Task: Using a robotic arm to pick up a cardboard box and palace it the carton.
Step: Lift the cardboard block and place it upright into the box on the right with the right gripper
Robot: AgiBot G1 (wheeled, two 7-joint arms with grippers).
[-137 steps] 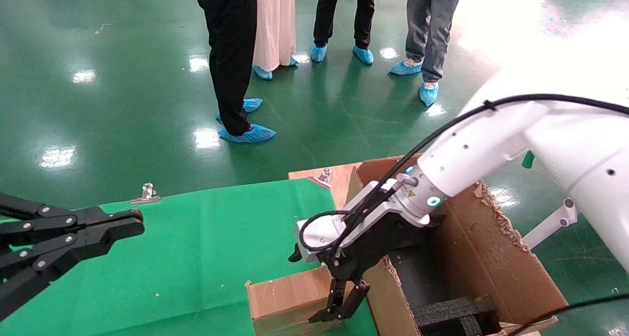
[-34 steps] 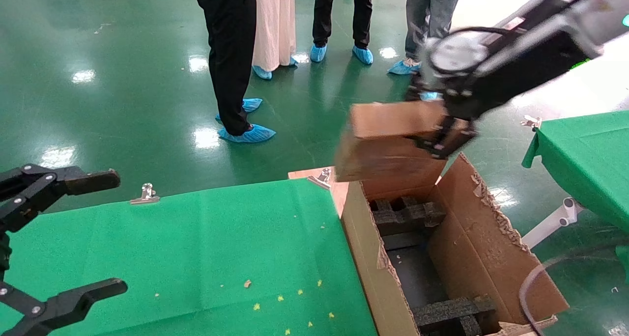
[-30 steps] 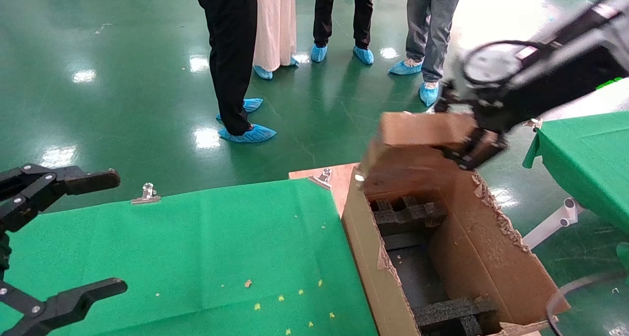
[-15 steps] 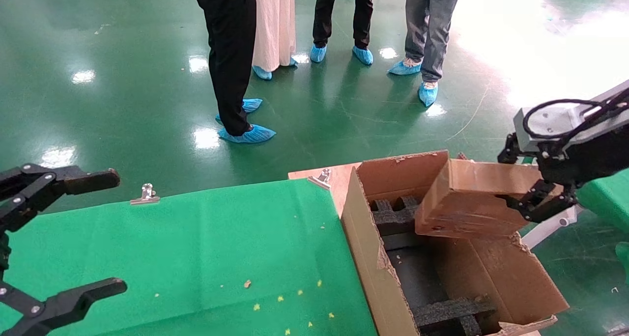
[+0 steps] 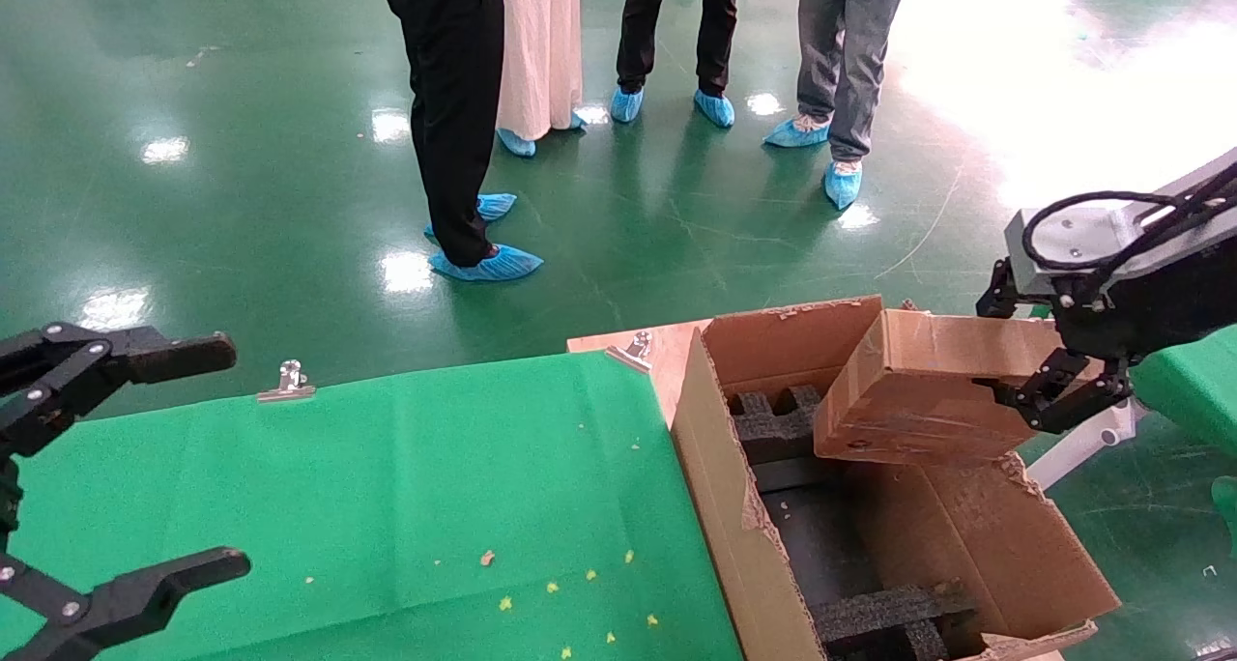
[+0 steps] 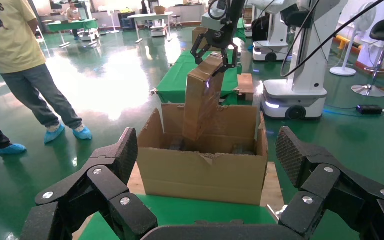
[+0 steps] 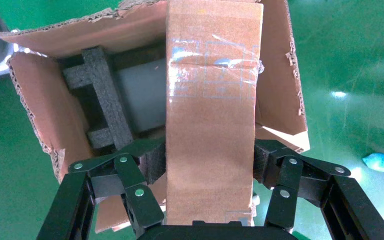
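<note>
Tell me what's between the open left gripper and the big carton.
Only bare green tablecloth with a few small crumbs lies between the left gripper and the carton, seen in the head view.

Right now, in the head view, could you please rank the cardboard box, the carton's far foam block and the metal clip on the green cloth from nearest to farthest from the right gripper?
1. The cardboard box: clamped in the right gripper, tilted above the carton.
2. The foam block: inside the carton, at its far end.
3. The metal clip: on the cloth's far edge, towards the left gripper.
</note>
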